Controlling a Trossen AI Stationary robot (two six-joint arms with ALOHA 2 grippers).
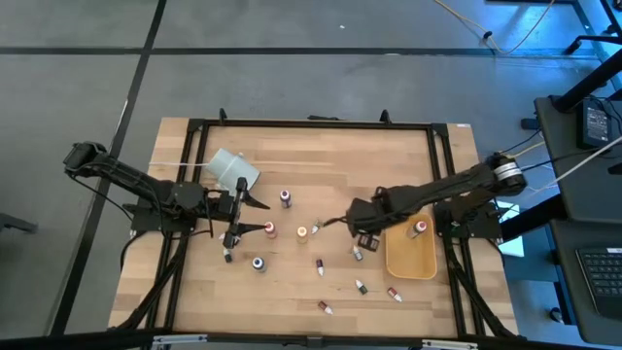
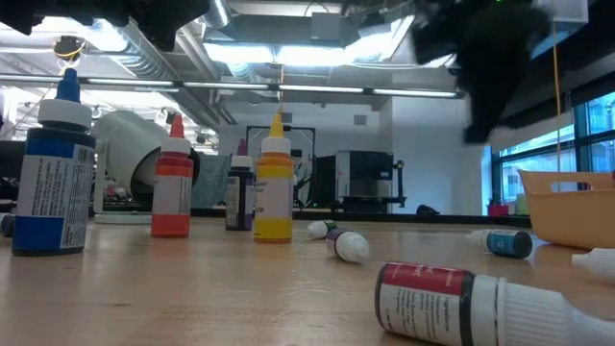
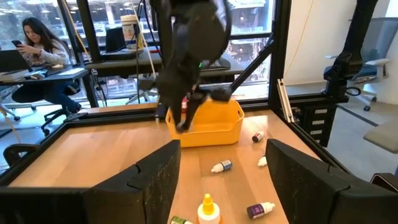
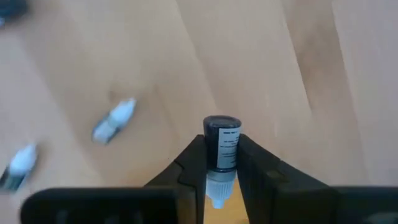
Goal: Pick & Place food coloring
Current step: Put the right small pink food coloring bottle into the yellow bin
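In the low view the right arm is only a dark blur at upper right, and the tray (image 2: 575, 207) is cut off by the frame's edge. The right gripper (image 4: 221, 163) pinches a dark bottle (image 4: 221, 149) of food coloring between its black fingers (image 4: 194, 163), pale cap pointing back toward the wrist; in the high view that gripper (image 1: 358, 236) sits at centre right, just left of the tan oblong tray (image 1: 412, 259). One small bottle (image 1: 419, 228) stands in the tray's upper part. The left gripper (image 1: 240, 206) is spread wide at centre left, above a red bottle (image 1: 269, 229). Other dropper bottles stand or lie scattered over the pale wooden desk (image 1: 311, 156): a blue one (image 2: 54, 173), a yellow one (image 2: 274, 181), and a red-labelled one (image 2: 452, 304) lying down. A white cup-like cylinder (image 1: 231, 170) lies on its side at upper left.
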